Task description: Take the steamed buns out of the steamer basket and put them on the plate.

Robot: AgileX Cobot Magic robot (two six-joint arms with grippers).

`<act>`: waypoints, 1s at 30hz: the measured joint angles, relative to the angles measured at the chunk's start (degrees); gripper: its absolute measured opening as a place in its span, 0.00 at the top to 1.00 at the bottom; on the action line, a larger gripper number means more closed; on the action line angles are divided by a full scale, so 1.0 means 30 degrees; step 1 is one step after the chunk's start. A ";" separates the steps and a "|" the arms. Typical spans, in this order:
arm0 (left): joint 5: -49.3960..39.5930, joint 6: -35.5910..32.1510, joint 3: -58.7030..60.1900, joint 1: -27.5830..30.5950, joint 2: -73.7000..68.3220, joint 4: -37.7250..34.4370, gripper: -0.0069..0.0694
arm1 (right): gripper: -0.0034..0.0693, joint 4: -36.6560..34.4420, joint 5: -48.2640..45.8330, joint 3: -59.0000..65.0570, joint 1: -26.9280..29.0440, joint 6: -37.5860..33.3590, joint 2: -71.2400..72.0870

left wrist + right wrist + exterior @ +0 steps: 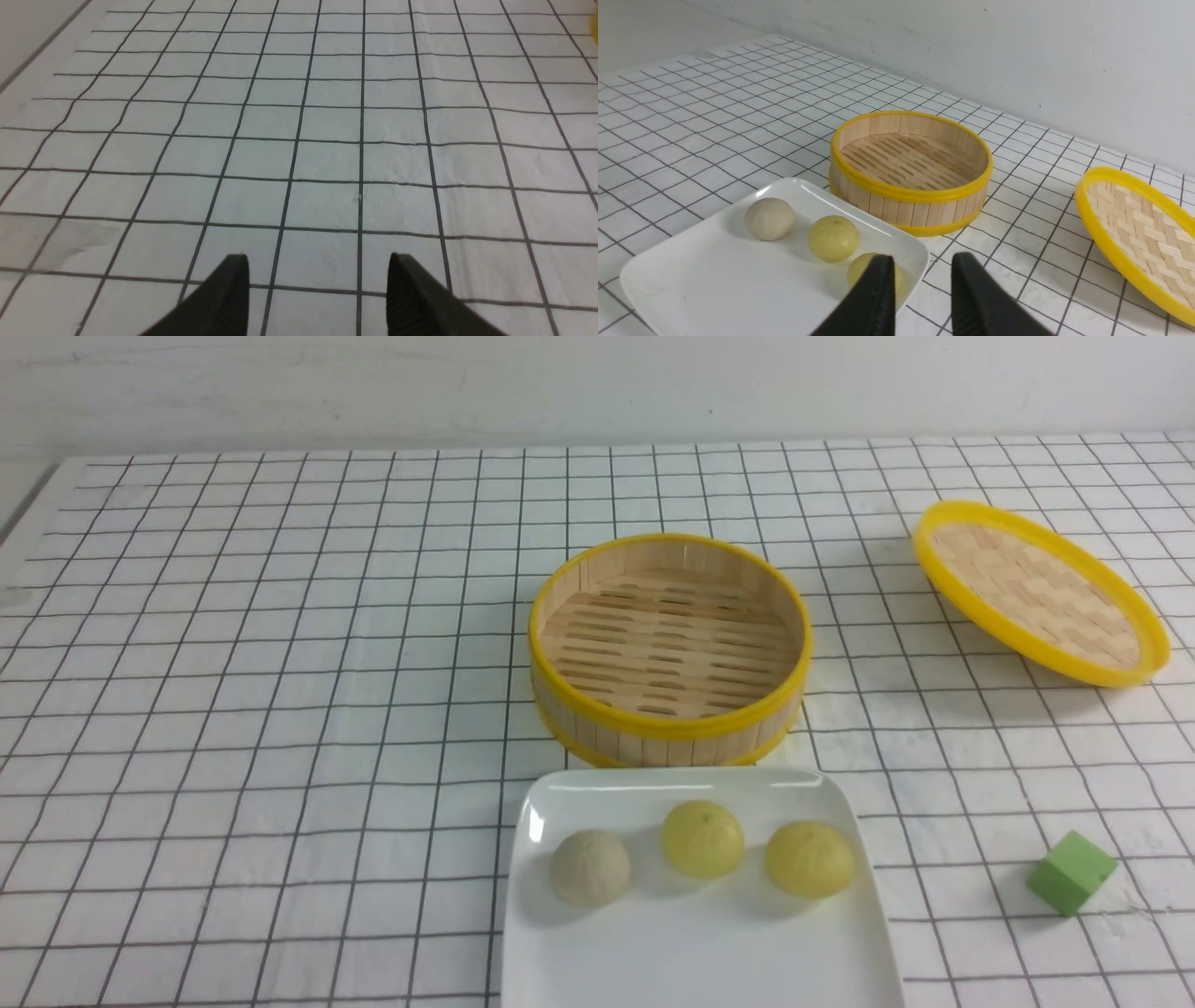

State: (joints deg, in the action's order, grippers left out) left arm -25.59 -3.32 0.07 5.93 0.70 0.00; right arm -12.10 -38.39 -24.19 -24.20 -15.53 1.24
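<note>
The three buns (pixel 702 838) sit in a row on the plate (pixel 691 957), just in front of the basket (pixel 667 726). The left gripper (pixel 317 258) has its fingers spread wide. The right gripper (pixel 923 257) has its fingers apart too.

Three steamed buns (pixel 702 838): two yellow, one beige. One steamer basket (pixel 653 737), one lid (pixel 1036 593), one plate (pixel 691 952), one green cube (pixel 1071 873).

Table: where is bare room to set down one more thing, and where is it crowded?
Widest bare patch: the cloth to the left of basket and plate. A smaller one lies between basket, lid and green cube. The basket floor is bare too. Crowded: the plate's far half, where three buns sit in a row.
</note>
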 joint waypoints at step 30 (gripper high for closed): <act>-0.0033 0.0000 0.0000 0.0000 0.0000 0.0000 0.37 | 0.63 0.0000 0.0000 0.0000 0.0000 0.0000 0.0000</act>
State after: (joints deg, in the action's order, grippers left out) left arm -25.69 -3.32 0.07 5.93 0.70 0.00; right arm -12.10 -38.39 -24.19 -24.20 -15.53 1.24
